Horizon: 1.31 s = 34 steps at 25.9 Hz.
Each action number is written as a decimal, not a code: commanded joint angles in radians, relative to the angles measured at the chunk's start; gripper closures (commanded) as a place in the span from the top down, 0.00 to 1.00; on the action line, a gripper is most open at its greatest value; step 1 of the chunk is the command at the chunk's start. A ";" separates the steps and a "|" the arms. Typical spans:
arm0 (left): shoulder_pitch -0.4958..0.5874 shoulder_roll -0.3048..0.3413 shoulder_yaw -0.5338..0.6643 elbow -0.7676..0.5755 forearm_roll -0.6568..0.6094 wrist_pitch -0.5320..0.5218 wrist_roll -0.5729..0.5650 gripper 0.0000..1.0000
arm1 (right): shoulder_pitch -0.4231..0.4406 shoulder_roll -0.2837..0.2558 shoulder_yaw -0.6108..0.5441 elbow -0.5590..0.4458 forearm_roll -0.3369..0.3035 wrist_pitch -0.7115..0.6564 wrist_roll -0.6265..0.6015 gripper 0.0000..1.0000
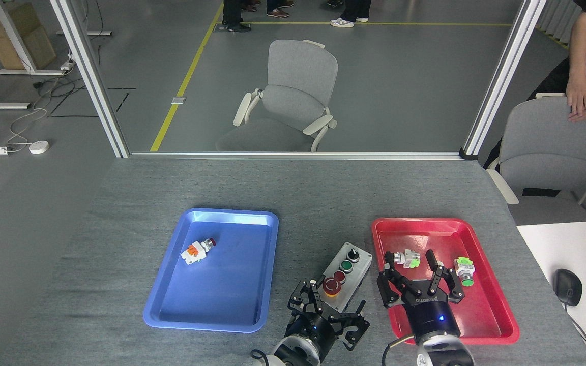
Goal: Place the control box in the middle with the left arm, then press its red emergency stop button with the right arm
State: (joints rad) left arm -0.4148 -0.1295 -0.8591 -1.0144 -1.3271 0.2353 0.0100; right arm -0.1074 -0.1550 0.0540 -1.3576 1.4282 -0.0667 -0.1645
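Control box (345, 275) on table between trays, left hand (329, 311) open

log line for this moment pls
control box: on table between trays | left pincer: open at its near end | right pincer: open over red tray

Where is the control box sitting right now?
In the head view the control box lies on the grey table, in the gap between the blue tray and the red tray, just ahead of the left gripper.
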 commanded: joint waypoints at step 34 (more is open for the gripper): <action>0.303 0.320 0.855 -0.513 0.158 -0.166 0.013 0.99 | 0.005 0.069 0.242 0.117 0.089 0.030 0.134 0.00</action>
State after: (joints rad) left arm -0.1048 0.1890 -0.0254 -1.5494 -1.1747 0.0687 0.0188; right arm -0.1038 -0.0859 0.2957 -1.2736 1.5151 -0.0635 -0.0299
